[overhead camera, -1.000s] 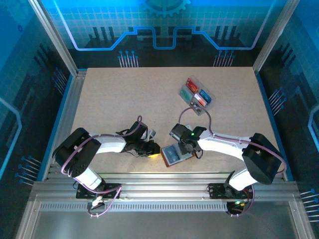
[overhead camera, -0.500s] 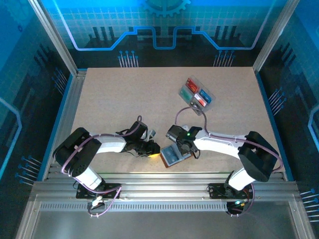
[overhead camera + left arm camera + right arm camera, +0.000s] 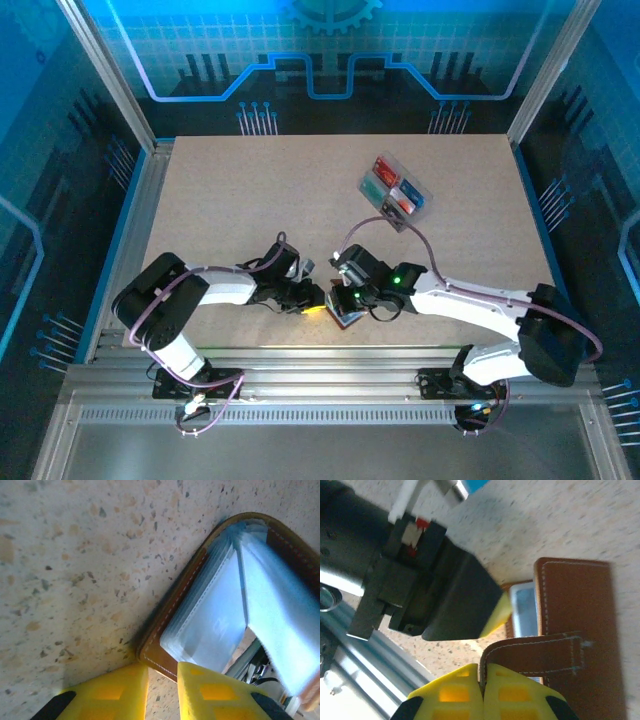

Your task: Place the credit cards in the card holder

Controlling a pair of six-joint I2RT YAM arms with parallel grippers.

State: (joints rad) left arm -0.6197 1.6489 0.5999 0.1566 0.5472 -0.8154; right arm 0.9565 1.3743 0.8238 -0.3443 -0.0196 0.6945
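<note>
Leather of the card holder [image 3: 575,595] is brown, smooth and edged with pale stitching, folded around limp, glossy grey-blue sleeves [image 3: 210,615]. It lies at the near edge of the table [image 3: 250,200], between the two arms. Its thin clasp tab [image 3: 535,655] curls up into the right gripper [image 3: 482,672], whose yellow fingers are pressed flat together with the tab's end caught in the seam. The left gripper [image 3: 162,672] stands narrow, its yellow fingers slightly apart at a rounded corner of the cover.

Risk sits mainly in the right gripper's small hold. The tab is narrow and slick, so a pull to spread the wallet could slide it out of the right fingers, and the cover would likely fold shut again. If the right arm pulls unevenly, the light wallet may skid over the speckled table toward the metal rail [image 3: 300,360] at the edge, or lift and twist. The soft sleeves could buckle or cling together, leaving no clear slot.

The credit cards [image 3: 386,168], thin stiff rectangles in red, teal and blue, lie well apart in a clear plastic tray [image 3: 398,225] farther back on the right. With the right gripper occupied, only the left is free to fetch one.
</note>
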